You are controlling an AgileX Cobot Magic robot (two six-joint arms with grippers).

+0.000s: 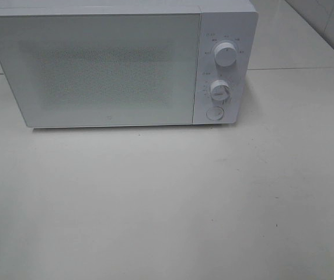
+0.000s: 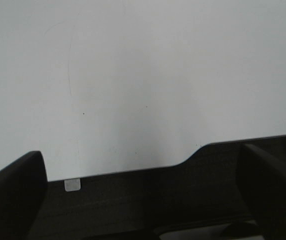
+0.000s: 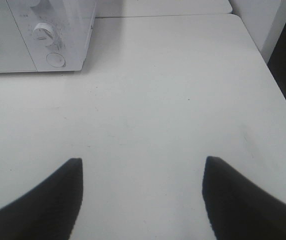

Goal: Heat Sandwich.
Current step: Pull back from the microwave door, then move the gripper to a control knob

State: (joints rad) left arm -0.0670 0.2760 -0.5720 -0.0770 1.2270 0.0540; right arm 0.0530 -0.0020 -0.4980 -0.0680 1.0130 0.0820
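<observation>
Left pincer (image 2: 140,151): both dark fingers (image 2: 13,200) stand spread to full width, with nothing between them. It hangs above the counter's (image 1: 167,204) front edge, where the edge steps around a shallow cutout and carries two small pale tabs (image 2: 73,184).

Right pincer (image 3: 143,161): the jaws are apart, somewhat less wide, and hold nothing. It hangs above bare counter in front of the microwave (image 1: 108,64), off toward the control-panel side and well apart from the housing.

Counter surface in front of the microwave: pale, with faint scuffs and specks.

Microwave: white, standing upright at the back of the counter, with its door (image 1: 91,67) closed and its window a speckled grey. The control panel lies on the right of the door and carries an upper knob (image 1: 225,53), a lower knob (image 1: 220,90) beneath it, and a round button (image 1: 214,113) at the base.

Sandwich: its place cannot be told from these views; the closed door hides the interior.

Behind the microwave, a second counter section (image 1: 295,41) meets the first at a seam.
</observation>
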